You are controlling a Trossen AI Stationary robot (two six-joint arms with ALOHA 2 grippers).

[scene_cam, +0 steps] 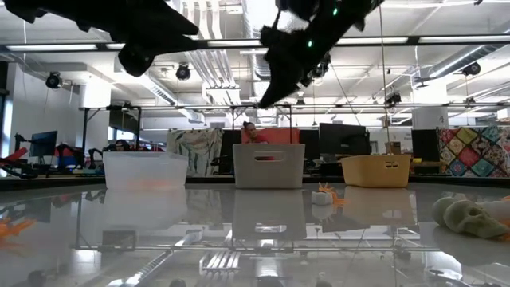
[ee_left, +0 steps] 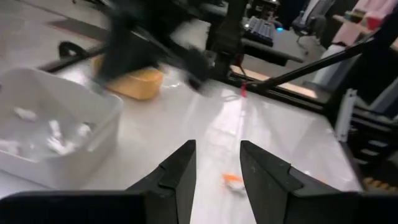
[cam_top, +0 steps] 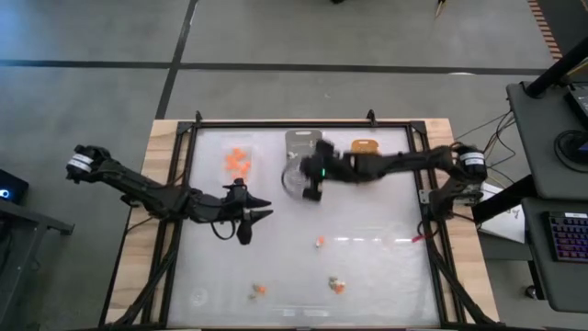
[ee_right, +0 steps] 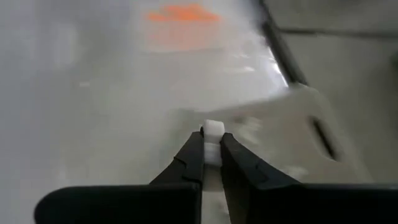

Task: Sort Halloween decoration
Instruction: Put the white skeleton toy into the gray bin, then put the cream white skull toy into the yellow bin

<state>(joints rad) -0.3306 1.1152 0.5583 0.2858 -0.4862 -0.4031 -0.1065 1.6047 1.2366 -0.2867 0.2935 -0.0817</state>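
Pinched between the fingers of the right gripper (ee_right: 211, 144) is a small white trinket (ee_right: 214, 129), held beside the grey tray (cam_top: 303, 143). The left gripper (ee_left: 216, 163) is kept apart, empty, mid-table.

You have orange trinkets (cam_top: 236, 163) piled in the clear tray, a white piece (ee_right: 213, 129) pinched aloft, and strays (cam_top: 336, 285) (orange, pale) near the table's front.

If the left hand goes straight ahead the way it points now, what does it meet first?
Probably bare table toward the red mark, well past the small orange trinket seen between the left hand's open fingers; depth is uncertain.
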